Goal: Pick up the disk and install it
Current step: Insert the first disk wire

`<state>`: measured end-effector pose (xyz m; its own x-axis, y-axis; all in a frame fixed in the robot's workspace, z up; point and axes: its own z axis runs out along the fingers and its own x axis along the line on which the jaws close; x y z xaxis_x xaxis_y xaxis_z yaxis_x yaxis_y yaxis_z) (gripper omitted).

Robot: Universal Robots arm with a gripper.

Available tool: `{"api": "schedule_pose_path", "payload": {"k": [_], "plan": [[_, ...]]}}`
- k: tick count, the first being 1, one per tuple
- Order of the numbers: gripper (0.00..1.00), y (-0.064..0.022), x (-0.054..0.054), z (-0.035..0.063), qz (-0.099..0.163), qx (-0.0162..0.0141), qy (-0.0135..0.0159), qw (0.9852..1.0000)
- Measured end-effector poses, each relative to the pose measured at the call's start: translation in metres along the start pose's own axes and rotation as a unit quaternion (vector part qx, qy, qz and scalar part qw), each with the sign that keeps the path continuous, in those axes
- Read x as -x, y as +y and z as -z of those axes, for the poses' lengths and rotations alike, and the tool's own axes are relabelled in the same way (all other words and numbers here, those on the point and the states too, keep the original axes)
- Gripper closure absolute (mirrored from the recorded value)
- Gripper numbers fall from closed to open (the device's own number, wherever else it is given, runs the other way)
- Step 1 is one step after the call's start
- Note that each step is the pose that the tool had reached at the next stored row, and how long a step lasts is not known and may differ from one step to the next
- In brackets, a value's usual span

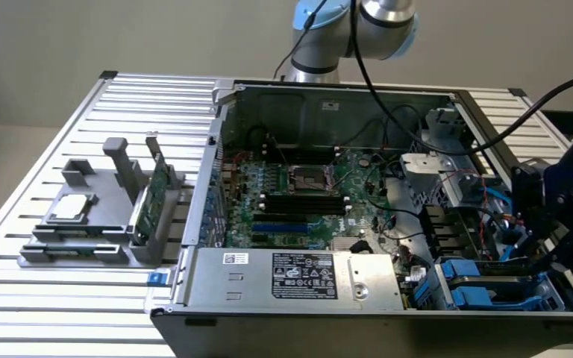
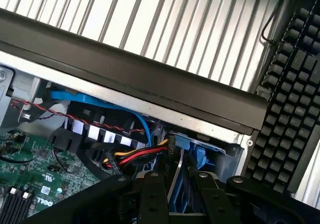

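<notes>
In the wrist view my gripper (image 2: pixel 177 186) is down at the case's drive-bay corner. Its black fingers (image 2: pixel 151 191) are part open around the disk (image 2: pixel 176 168), which I see edge-on as a thin silver plate with blue carrier plastic (image 2: pixel 197 156) beside it. Red, yellow and black cables (image 2: pixel 135 156) and a blue data cable run right next to the disk. In the exterior view the gripper (image 1: pixel 543 257) hangs over the blue drive bay (image 1: pixel 486 287) at the open case's near corner, on the exterior view's right. There the disk shows as a silver plate.
The open computer case (image 1: pixel 217 149) holds a green motherboard (image 1: pixel 297 194) and a grey power supply (image 1: pixel 297 276). A grey fixture (image 1: pixel 77 239) on the exterior view's left carries a small silver chip (image 1: pixel 72 207) and an upright green card (image 1: pixel 152 198). A black keyboard (image 2: pixel 290 99) lies beside the case wall.
</notes>
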<state>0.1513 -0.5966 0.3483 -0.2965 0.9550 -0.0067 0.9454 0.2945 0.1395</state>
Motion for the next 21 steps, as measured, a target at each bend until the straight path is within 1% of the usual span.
{"api": "schedule_pose_path", "payload": {"k": [2,5,11,12,13,14,16,17,18,21], "plan": [[0.72,-0.0001,0.0,0.0001,-0.008,0.0005,0.0016,1.0],[0.72,-0.0003,0.0,-0.0004,-0.021,0.0015,0.0053,0.9998],[0.72,-0.0016,0.003,-0.0028,-0.04,0.0014,0.0088,0.9992],[0.72,-0.0018,0.003,-0.0032,-0.042,0.0016,0.01,0.9991],[0.72,-0.0021,0.004,-0.0035,-0.043,0.0021,0.0123,0.999],[0.72,-0.0024,0.005,-0.0036,-0.044,0.0029,0.0155,0.9989],[0.72,-0.003,0.006,-0.0039,-0.045,0.005,0.0234,0.9987],[0.72,-0.0033,0.007,-0.0042,-0.046,0.0057,0.0263,0.9986],[0.72,-0.0038,0.009,-0.0048,-0.046,0.0064,0.0291,0.9985],[0.72,-0.005,0.011,-0.0068,-0.047,0.0082,0.0355,0.9982]]}}
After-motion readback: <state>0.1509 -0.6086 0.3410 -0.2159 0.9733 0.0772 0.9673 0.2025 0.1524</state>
